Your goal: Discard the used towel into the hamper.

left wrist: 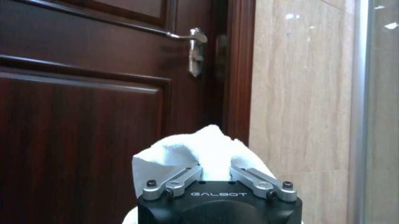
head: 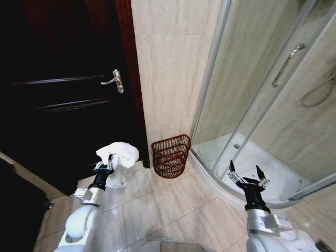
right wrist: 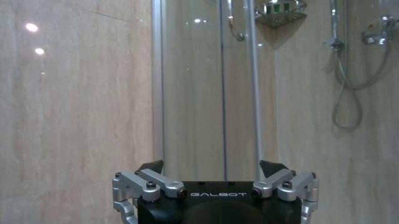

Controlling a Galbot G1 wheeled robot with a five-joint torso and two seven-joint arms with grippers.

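The white used towel [head: 118, 154] is bunched up and held in the air by my left gripper [head: 107, 165], which is shut on it, in front of the dark wooden door. In the left wrist view the towel [left wrist: 201, 150] bulges out between the closed-in fingers. The hamper [head: 171, 155], a small round red-brown slatted basket, stands on the tiled floor against the beige wall, to the right of the towel and a little farther away. My right gripper [head: 245, 176] is open and held up near the shower's curved base, holding nothing.
A dark door [head: 68, 89] with a metal handle [head: 116, 80] fills the left. The glass shower enclosure [head: 273, 94] with its raised white tray takes the right side. Beige floor tiles [head: 173, 210] lie between my arms and the hamper.
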